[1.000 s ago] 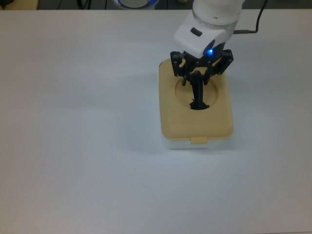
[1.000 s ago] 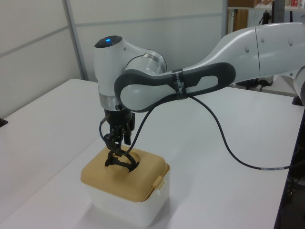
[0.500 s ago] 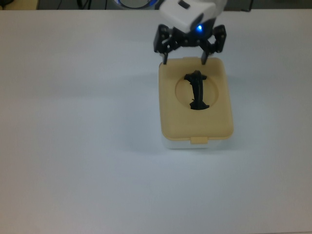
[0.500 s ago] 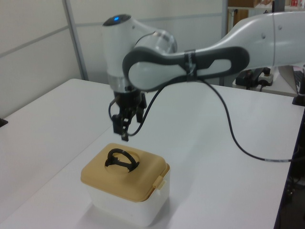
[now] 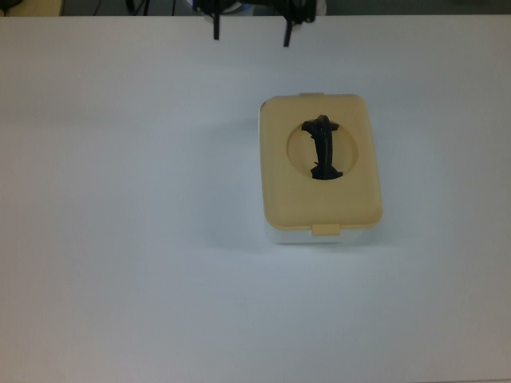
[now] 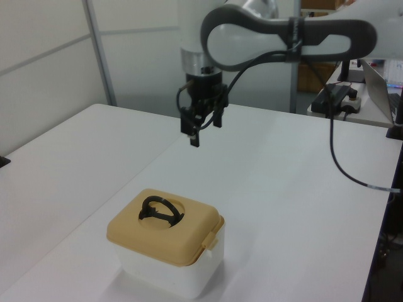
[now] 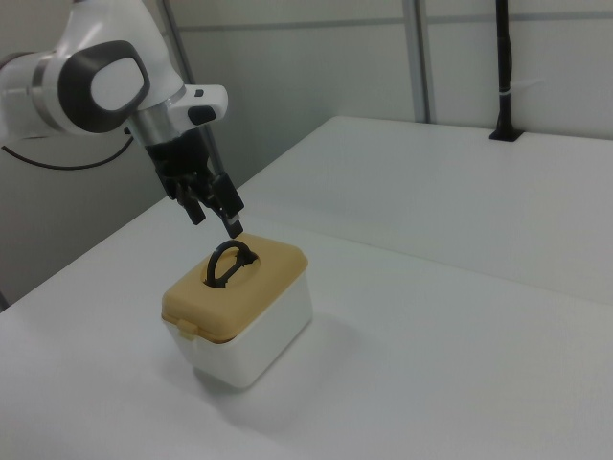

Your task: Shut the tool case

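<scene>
The tool case [image 5: 321, 231] stands on the white table, its beige lid [image 5: 351, 199] lying flat on the white box [image 6: 169, 275]. A black handle [image 5: 322, 149] rises from the lid's round recess, also visible in the left view [image 6: 160, 210] and the right view [image 7: 227, 261]. My gripper [image 5: 251, 32] hangs open and empty at the top view's top edge, up and away from the case. In the left view the gripper [image 6: 204, 128] is well above the lid [image 6: 135, 236]. The right view puts the gripper [image 7: 215, 219] just above and behind the handle.
The white table [image 5: 120, 239] spreads wide on all sides of the case. A black cable [image 6: 343, 170] hangs from the arm in the left view. A black post [image 7: 504, 72] stands at the table's far edge in the right view.
The gripper let go of the handle, opened, then rose and drew back toward the top view's top left. The lid stays seated on the box.
</scene>
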Robot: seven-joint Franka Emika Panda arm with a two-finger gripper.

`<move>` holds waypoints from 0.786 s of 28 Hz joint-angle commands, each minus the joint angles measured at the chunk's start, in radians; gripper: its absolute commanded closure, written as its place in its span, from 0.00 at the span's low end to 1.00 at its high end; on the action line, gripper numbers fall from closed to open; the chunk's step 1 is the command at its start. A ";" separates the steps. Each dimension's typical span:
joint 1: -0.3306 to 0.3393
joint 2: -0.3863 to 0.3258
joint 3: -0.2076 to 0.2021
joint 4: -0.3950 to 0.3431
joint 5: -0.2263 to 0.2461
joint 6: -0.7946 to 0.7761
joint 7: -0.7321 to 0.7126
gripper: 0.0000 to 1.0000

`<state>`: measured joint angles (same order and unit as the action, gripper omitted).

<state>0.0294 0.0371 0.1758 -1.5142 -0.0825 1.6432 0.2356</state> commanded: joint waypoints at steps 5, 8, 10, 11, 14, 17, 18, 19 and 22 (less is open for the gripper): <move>-0.016 -0.089 -0.024 -0.118 0.023 0.003 -0.024 0.00; -0.017 -0.088 -0.027 -0.121 0.023 0.004 -0.024 0.00; -0.017 -0.088 -0.029 -0.121 0.023 0.003 -0.024 0.00; -0.017 -0.088 -0.033 -0.121 0.023 0.001 -0.025 0.00; -0.016 -0.089 -0.056 -0.120 0.024 -0.008 -0.029 0.00; -0.016 -0.089 -0.061 -0.116 0.029 -0.028 -0.030 0.00; -0.016 -0.089 -0.061 -0.116 0.032 -0.029 -0.029 0.00; -0.016 -0.089 -0.062 -0.116 0.033 -0.031 -0.029 0.00; -0.016 -0.088 -0.062 -0.113 0.035 -0.037 -0.029 0.00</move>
<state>0.0141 -0.0199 0.1222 -1.6021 -0.0744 1.6306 0.2350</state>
